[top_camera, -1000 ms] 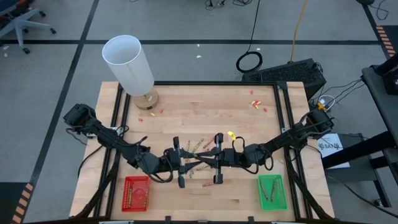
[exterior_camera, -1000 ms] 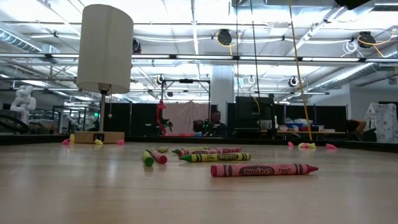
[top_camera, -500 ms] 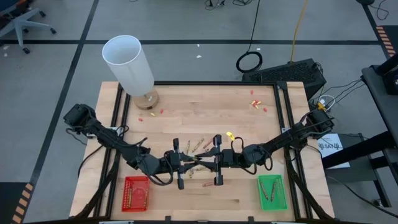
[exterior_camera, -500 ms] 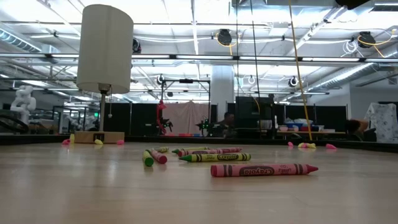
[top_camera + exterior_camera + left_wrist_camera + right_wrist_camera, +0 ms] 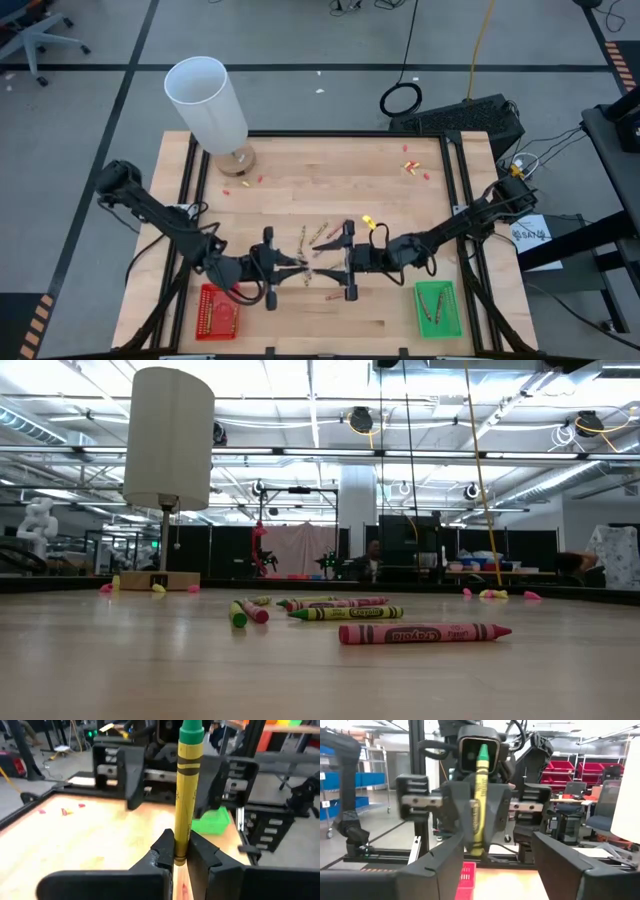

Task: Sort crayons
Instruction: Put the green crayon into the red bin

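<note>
Right then, your left gripper (image 5: 181, 851) pinched a green crayon (image 5: 186, 780) upright above mid-table, facing your right gripper (image 5: 492, 852), whose fingers stood wide apart. That low pinch could have let the crayon tip and drop.

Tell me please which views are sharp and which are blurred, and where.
Low view: the red crayon nearest the camera is sharp, the room behind softer. Left wrist view: the held green crayon is fairly clear, the right gripper fingers blurred. Right wrist view: the near fingers are blurred.
</note>
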`<state>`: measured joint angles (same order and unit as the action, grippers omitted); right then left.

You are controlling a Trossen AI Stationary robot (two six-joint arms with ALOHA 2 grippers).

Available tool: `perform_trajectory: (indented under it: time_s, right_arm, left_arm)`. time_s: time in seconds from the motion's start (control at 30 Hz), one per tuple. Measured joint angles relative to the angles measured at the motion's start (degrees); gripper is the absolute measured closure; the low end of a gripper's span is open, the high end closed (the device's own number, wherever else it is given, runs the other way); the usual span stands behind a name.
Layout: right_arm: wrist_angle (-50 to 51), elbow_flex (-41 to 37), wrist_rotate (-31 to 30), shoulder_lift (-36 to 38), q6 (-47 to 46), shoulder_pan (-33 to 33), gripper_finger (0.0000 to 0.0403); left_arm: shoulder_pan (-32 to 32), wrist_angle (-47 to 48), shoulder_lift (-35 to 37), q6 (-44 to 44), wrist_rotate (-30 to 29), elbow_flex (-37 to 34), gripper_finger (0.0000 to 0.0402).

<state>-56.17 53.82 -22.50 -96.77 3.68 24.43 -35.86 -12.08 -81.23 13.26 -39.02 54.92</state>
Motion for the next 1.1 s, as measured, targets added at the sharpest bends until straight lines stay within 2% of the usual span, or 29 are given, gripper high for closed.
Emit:
perform_trajectory:
  time_s: [0.23,0.3,0.57,0.83,1.1]
  right_arm:
    - [7.45,-0.04,0.07,0.04,-3.92,0.08,0.0177]
    - [10.22,-0.04,0.08,0.04,-5.50,0.12,0.0177]
    - [18.75,-0.07,0.22,0.04,-11.88,0.84,0.0177]
    - [19.64,-0.07,0.24,0.04,-12.08,2.29,0.0177]
    - [20.93,-0.07,0.20,0.04,-11.58,2.27,0.0177]
  left_arm:
    - [-1.77,13.79,5.85,13.74,0.11,0.00,0.0374]
    - [-2.21,17.86,7.48,18.42,1.84,0.00,0.0374]
    - [-2.94,32.10,11.67,39.07,12.76,1.35,0.0374]
    - [-4.32,40.91,11.91,54.63,26.42,1.68,0.0374]
    - [-9.81,49.76,11.86,71.51,34.20,1.70,0.0374]
